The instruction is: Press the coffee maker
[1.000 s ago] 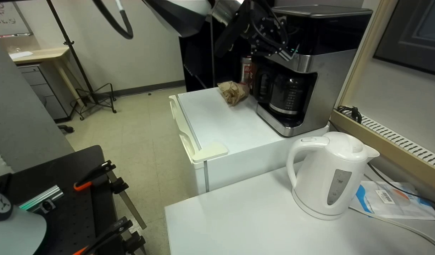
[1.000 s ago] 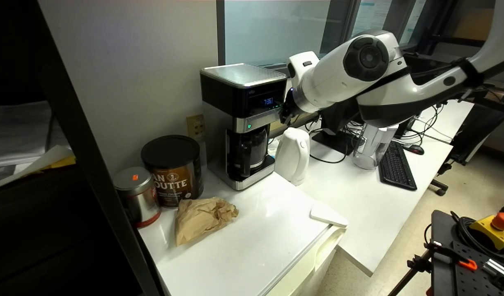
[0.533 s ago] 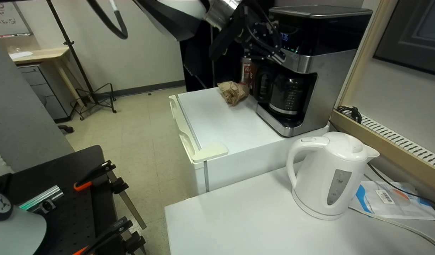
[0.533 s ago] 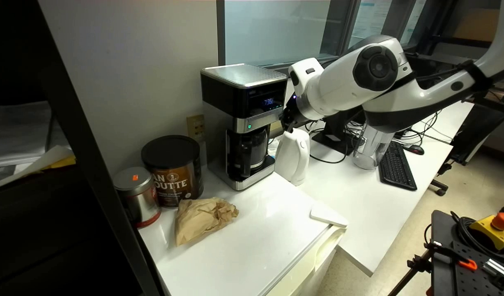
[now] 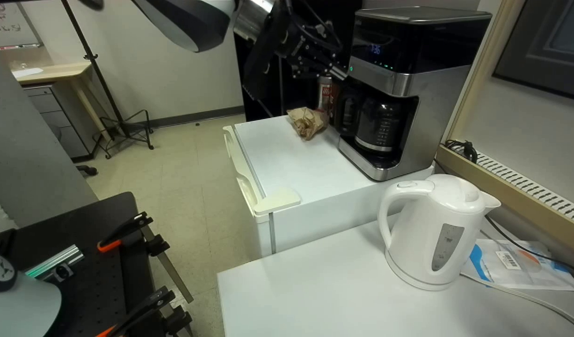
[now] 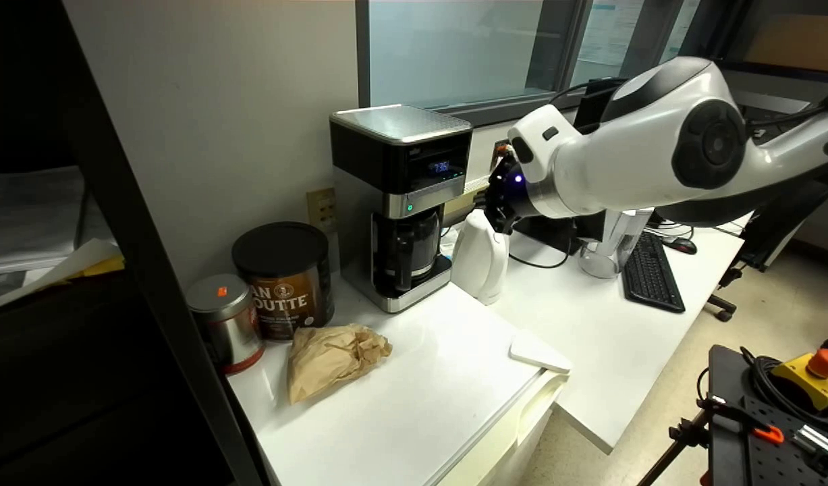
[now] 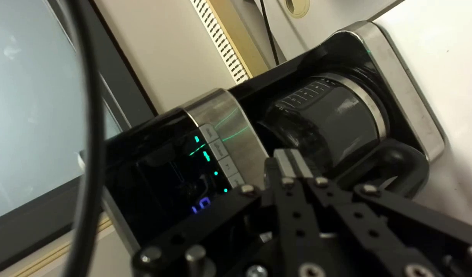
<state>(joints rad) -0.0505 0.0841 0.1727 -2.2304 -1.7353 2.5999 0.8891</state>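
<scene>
White surface (image 6: 414,398) under coffee maker (image 6: 395,202), wall (image 6: 231,121) perhaps grey

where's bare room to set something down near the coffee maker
On the fridge top, a bare patch bordered by the paper bag, coffee maker and door. On the desk, another bordered by the kettle, pitcher and keyboard. Crowded: beside the bag, where a can and tin stand, and up by the buttons, where the pincer hangs.
</scene>
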